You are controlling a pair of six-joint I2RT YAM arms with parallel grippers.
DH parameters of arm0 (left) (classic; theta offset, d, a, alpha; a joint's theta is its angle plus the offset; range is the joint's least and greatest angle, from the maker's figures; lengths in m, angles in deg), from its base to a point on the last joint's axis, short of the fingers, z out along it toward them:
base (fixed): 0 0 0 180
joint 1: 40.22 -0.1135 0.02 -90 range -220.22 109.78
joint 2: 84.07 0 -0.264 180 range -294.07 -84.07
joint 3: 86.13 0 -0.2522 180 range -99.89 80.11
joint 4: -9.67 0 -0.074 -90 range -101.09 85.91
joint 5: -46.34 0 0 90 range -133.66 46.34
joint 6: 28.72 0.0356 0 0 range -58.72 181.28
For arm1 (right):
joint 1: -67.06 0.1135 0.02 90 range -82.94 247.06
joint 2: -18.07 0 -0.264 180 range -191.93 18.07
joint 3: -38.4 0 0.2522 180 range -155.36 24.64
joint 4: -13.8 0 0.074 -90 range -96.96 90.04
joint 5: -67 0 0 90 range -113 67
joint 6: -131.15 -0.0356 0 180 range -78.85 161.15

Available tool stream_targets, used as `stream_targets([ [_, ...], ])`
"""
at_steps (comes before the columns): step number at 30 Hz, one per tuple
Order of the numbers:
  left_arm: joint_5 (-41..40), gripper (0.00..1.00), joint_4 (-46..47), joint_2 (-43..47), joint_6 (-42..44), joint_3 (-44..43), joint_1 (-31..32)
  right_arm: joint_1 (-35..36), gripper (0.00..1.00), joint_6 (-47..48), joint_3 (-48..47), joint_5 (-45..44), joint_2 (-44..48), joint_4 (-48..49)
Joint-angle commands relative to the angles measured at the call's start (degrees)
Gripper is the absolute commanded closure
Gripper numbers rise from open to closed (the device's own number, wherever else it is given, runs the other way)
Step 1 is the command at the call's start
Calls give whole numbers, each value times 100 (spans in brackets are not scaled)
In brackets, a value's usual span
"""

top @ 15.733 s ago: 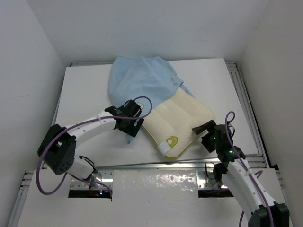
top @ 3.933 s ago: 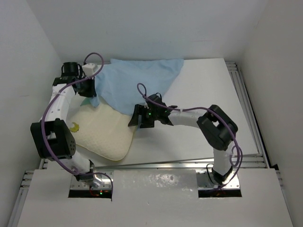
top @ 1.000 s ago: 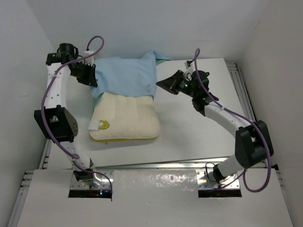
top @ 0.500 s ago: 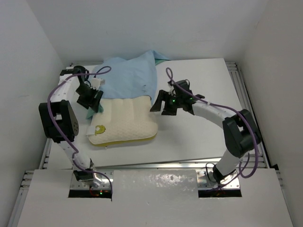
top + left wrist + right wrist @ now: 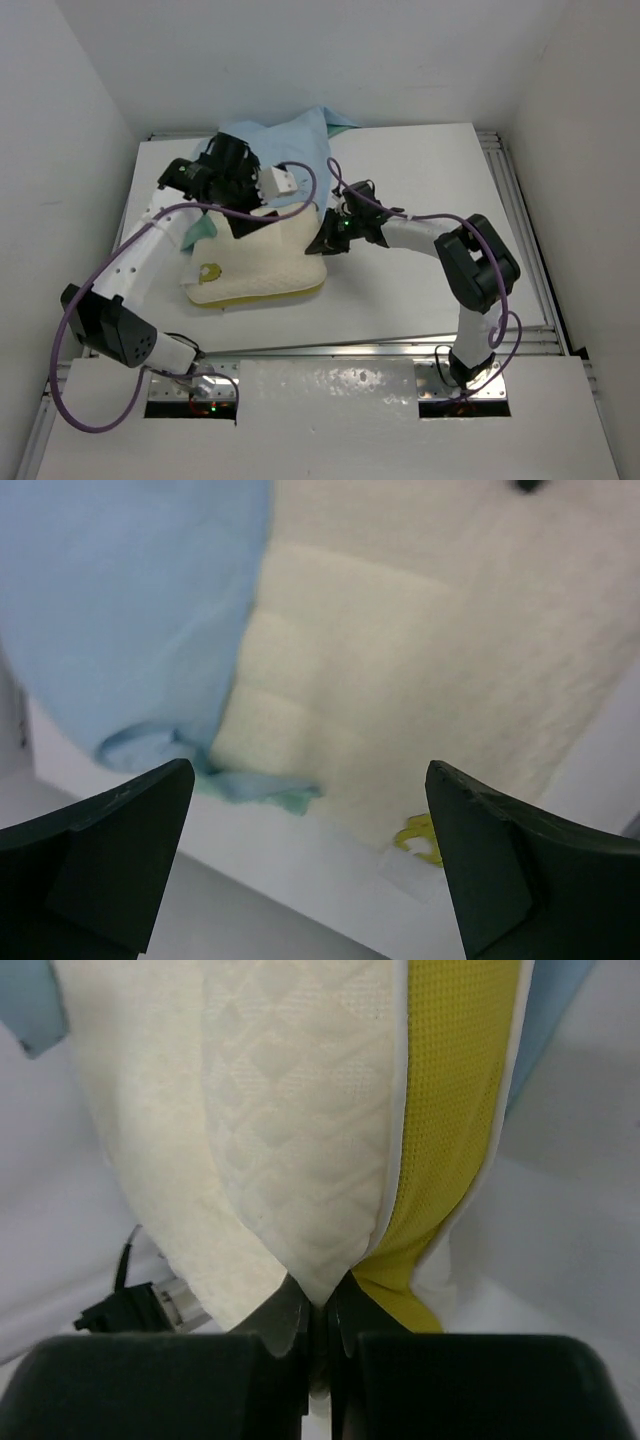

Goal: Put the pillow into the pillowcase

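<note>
- Pinching the pillow (image 5: 290,1130) at one corner: R claw (image 5: 318,1312), fingers pressed together on the cream quilted cover right where it meets the yellow band (image 5: 450,1110). Wrist cam shows the fabric nipped btwn the tips.
- Top view: R claw (image 5: 322,243) sits at the right-hand edge of the pillow (image 5: 262,262), arm stretched low across the table (image 5: 430,180) from the right.
- L claw (image 5: 308,780): fingers (image 5: 120,850) spread wide apart, nothing btwn them, hanging above the pillow (image 5: 420,650). No contact w/ it that I can see.
- Top view: L claw (image 5: 243,215) is over the far part of the pillow, arm arching in from the near left.
- Pillow lies flat on the table, left of centre, long side approx. across the view. Round logo (image 5: 208,272) is by its near-left corner, yellow band along the near edge.
- Pillowcase (image 5: 290,145), light-blue side up, is bunched at the far side of the table. Its near edge drapes over the pillow's far end, and most of the pillow is outside it.
- L wrist cam: pillowcase (image 5: 130,610) covers one side of the pillow, w/ a mint-green strip (image 5: 290,798) peeking at its hem. Logo (image 5: 420,835) partly seen.
- R wrist cam: blue pillowcase (image 5: 555,1010) shows beyond the band.
</note>
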Motion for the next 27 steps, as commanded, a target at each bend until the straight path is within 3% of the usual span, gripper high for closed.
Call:
stream_targets([
  [1, 378, 0, -326, -93, 316, 275, 376, 45, 100, -646, -501, -33, 45, 953],
  [5, 819, 0, -187, 362, 604, 564, 543, 18, 100, -1587, -756, -349, 80, 1629],
  [10, 548, 0, 1174, 1696, 975, 2423, 920, 36, 100, -2474, -686, -868, 238, 2342],
  [13, 232, 0, 2271, 2138, 993, 3323, 974, 36, 100, -2459, -844, -1009, 256, 2169],
  [17, -804, 0, 3662, 2026, 712, 4124, 974, 62, 100, -2475, -871, -966, 317, 2141],
  [27, -1316, 0, 5307, 1112, 343, 4722, 974, 80, 100, -2555, -686, -904, 493, 2229],
])
